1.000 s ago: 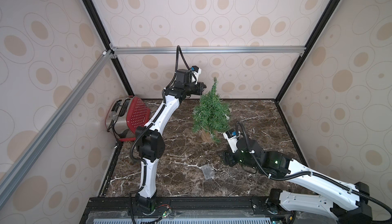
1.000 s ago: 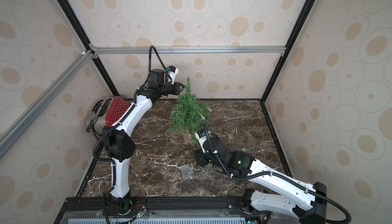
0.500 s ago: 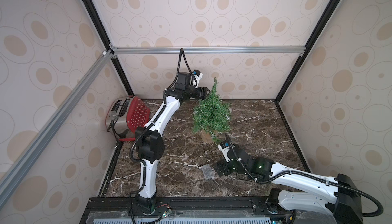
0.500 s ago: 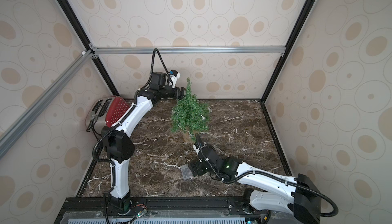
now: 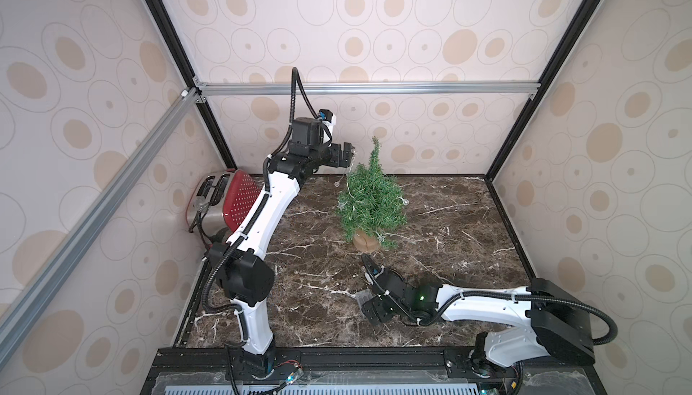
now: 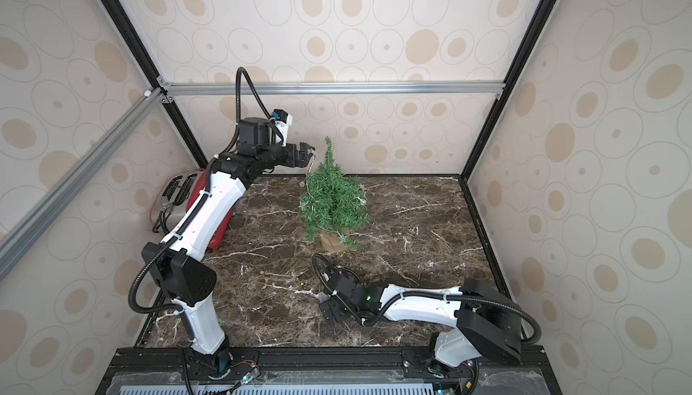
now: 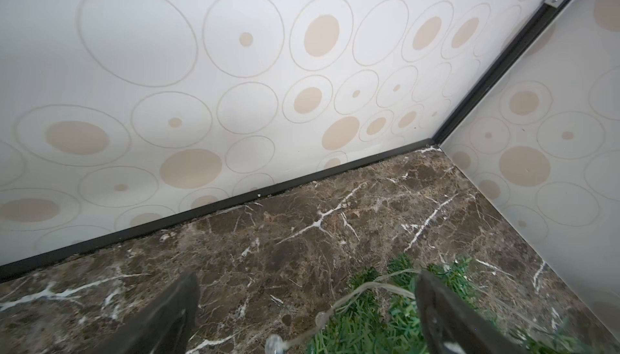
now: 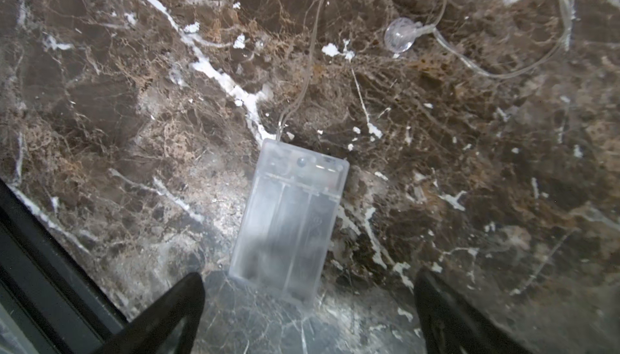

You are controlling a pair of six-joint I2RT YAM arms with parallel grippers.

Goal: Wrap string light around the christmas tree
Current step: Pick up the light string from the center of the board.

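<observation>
Wrapping looked done, I reckoned: string light (image 7: 369, 288) draped on the christmas tree (image 5: 369, 202), battery box (image 8: 290, 221) at its 6 o'clock. Both the left gripper (image 5: 350, 153) and right gripper (image 8: 308, 282) gaped wide, gripping nothing. Next: close the right gripper on the battery box.

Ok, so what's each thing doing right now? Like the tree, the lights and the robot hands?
christmas tree: standing upright on the table, lights draped on it.
string light: partly on the tree, partly loose on the table.
battery box: lying flat on the table, not held.
left gripper: open, beside the treetop.
right gripper: open, over the battery box.
toaster: upright in the back corner.
</observation>
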